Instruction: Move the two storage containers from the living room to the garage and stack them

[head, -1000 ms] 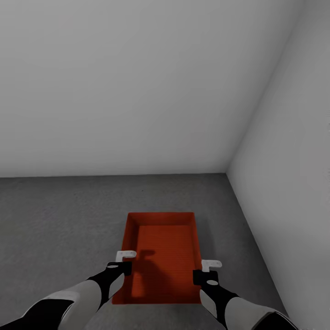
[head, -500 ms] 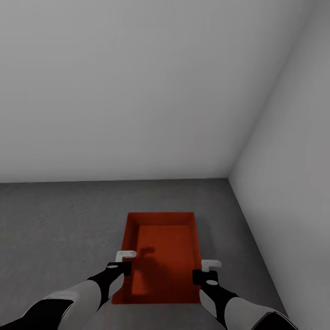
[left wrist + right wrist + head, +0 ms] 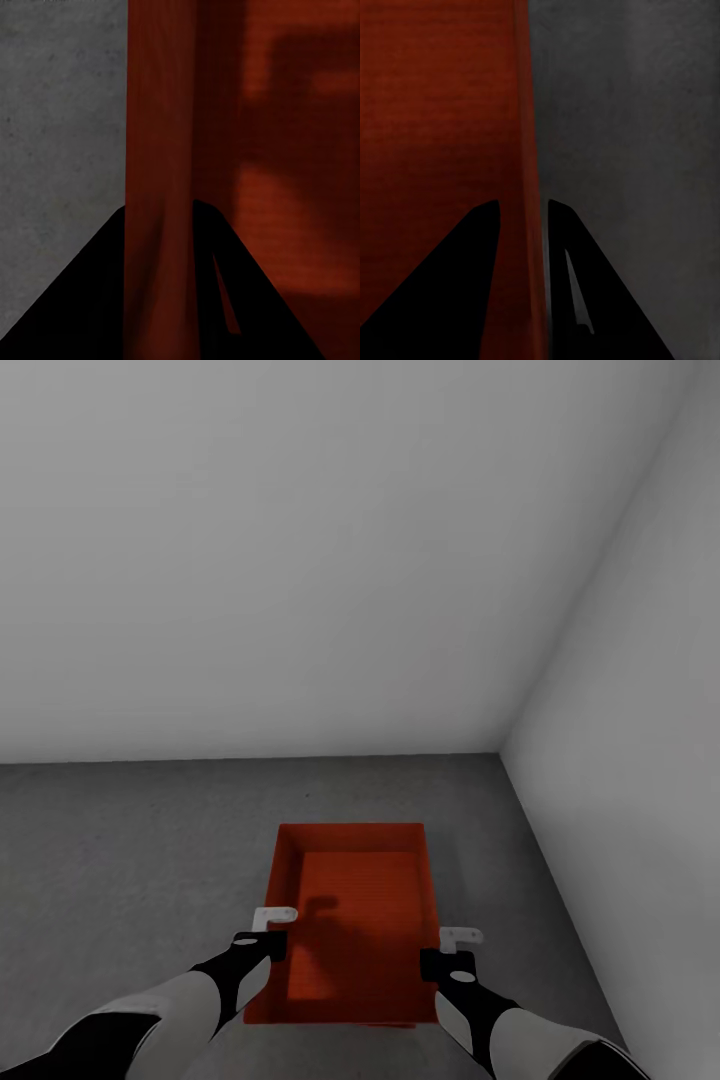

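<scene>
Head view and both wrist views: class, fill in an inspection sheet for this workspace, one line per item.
Surface: dark grey speckled concrete floor.
Job's things: one red-orange container, open-top, empty, held by its two long walls; a thin red strip shows below its near edge, whether that is a second container, cannot tell.
Clutter: nothing seen.
Hands: left hand straddles the left wall; right hand straddles the right wall.
Cables: nothing seen.
Surroundings: plain white-grey walls meeting in a corner.
</scene>
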Available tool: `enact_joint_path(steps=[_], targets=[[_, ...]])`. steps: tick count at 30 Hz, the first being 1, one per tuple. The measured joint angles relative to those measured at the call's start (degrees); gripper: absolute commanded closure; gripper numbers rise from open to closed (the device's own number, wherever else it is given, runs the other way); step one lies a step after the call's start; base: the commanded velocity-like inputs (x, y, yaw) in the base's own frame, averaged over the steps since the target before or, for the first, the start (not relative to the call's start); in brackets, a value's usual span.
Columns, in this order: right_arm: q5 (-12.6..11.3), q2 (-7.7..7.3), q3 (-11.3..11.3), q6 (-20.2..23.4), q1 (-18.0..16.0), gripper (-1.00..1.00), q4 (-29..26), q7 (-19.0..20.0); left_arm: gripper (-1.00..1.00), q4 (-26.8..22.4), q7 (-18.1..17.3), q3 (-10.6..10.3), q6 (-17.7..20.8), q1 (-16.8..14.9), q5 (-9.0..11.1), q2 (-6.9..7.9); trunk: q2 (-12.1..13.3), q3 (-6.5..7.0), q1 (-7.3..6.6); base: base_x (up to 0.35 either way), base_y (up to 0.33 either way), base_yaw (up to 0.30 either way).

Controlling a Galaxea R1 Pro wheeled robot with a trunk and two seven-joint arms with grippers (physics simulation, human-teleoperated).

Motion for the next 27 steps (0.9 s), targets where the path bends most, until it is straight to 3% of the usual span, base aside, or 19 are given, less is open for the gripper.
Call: enact_joint_path(steps=[27], targets=[[0.0, -0.05, 0.0, 0.0, 0.0, 1.00, 0.0, 0.0, 1.00, 0.0, 0.1, 0.0, 0.0, 0.0, 0.0, -0.04, 0.0, 0.00, 0.00, 0.000, 0.000, -0.046]])
